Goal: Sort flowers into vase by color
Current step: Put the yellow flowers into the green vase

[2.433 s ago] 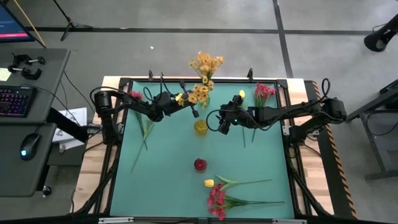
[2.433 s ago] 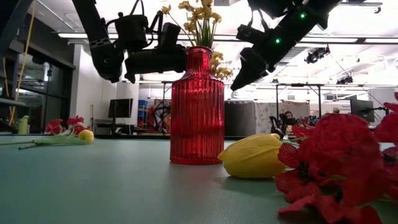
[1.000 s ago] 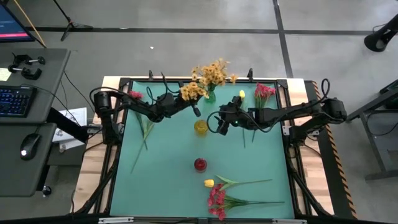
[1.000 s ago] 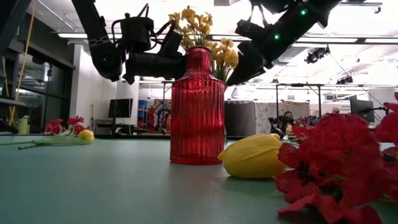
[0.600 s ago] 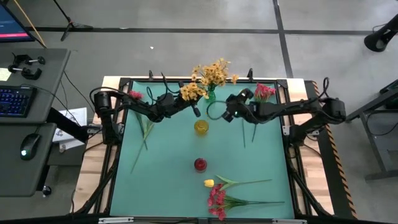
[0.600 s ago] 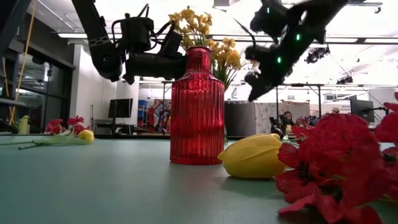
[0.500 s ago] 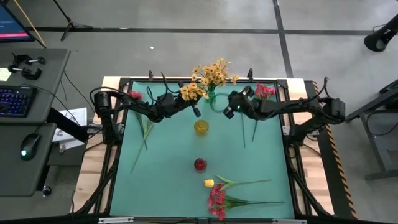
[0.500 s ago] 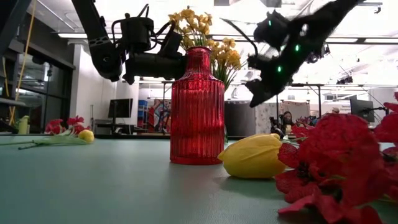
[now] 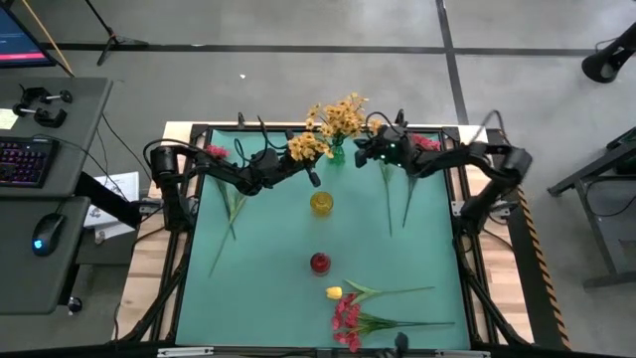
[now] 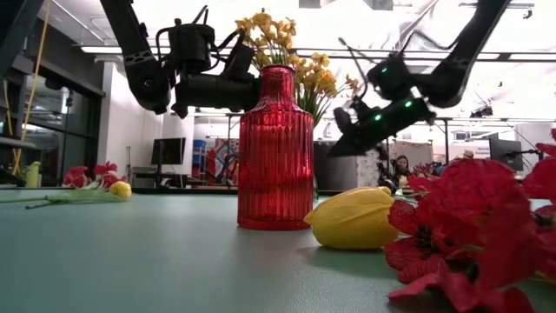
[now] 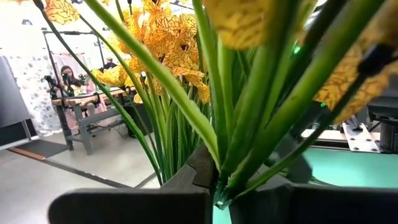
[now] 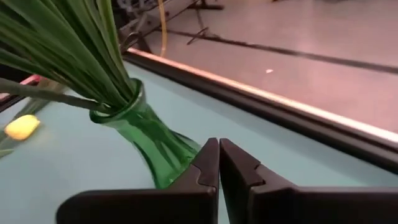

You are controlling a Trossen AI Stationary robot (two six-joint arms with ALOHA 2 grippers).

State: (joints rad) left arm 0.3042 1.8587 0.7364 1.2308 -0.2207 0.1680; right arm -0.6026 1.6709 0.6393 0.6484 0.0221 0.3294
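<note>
Low view: a red vase (image 10: 275,148) stands nearest. Farther back, the left end effector (image 9: 298,157) is clamped on the orange-yellow flowers (image 9: 336,117) in the green vase (image 12: 142,134). The right end effector (image 12: 219,160), fingers together and empty, sits beside that vase. Next move, likely: release the stems.

You were working in what looked like a robotics lab: a bare concrete floor (image 9: 298,25), a side desk (image 9: 45,129) with a lit keyboard (image 9: 22,161) and mouse (image 9: 44,234), and, beyond the teal table (image 9: 278,298), more benches, screens and possibly a seated person (image 10: 401,165).
</note>
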